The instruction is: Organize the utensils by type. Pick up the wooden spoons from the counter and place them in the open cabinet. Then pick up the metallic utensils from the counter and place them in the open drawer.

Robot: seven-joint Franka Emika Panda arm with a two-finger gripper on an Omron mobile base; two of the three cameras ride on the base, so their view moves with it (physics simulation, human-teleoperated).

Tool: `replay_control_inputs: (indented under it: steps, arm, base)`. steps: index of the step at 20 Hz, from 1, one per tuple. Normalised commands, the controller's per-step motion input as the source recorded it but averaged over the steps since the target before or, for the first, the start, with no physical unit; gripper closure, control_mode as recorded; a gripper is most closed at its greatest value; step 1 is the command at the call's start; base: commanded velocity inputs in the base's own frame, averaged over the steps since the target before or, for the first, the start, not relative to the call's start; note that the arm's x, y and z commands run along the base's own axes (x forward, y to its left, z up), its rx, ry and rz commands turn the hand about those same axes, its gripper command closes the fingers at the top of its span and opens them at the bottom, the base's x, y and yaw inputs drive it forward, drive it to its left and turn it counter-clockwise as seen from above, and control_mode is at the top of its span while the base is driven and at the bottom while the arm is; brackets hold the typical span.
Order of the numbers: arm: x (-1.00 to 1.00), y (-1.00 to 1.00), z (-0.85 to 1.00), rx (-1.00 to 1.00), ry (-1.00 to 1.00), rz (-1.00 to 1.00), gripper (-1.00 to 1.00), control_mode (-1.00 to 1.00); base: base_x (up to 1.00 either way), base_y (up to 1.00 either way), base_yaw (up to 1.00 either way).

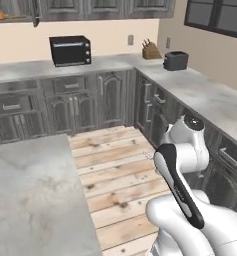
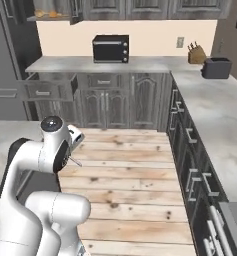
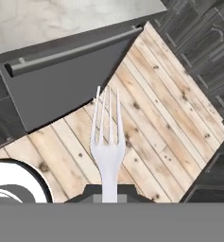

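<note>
One white fork in claw, above open plank floor.

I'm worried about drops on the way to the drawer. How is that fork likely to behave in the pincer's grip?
The fork looks thin and glossy, so probably slippery. The pincer pinches only its handle end, so it may pivot. Its straight tines suggest it is stiff and light.
</note>
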Motion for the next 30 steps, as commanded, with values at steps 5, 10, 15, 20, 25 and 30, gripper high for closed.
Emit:
replay_control_inputs:
  steps: [5, 10, 15, 20, 25, 30]
  arm:
    - [0.0, 0.0, 0.0, 0.0, 0.0, 0.0, 1.0, 1.0]
    - [0.0, 0.0, 0.0, 0.0, 0.0, 0.0, 1.0, 1.0]
    - [0.0, 0.0, 0.0, 0.0, 0.0, 0.0, 1.0, 1.0]
    - [0.0, 0.0, 0.0, 0.0, 0.0, 0.0, 1.0, 1.0]
    - [0.0, 0.0, 0.0, 0.0, 0.0, 0.0, 1.0, 1.0]
    - [0.0, 0.0, 0.0, 0.0, 0.0, 0.0, 1.0, 1.0]
  base:
    - [1.0, 0.0, 0.0]
    - [1.0, 0.0, 0.0]
    - [1.0, 0.0, 0.0]
    - [1.0, 0.0, 0.0]
    - [1.0, 0.0, 0.0]
    - [1.0, 0.0, 0.04]
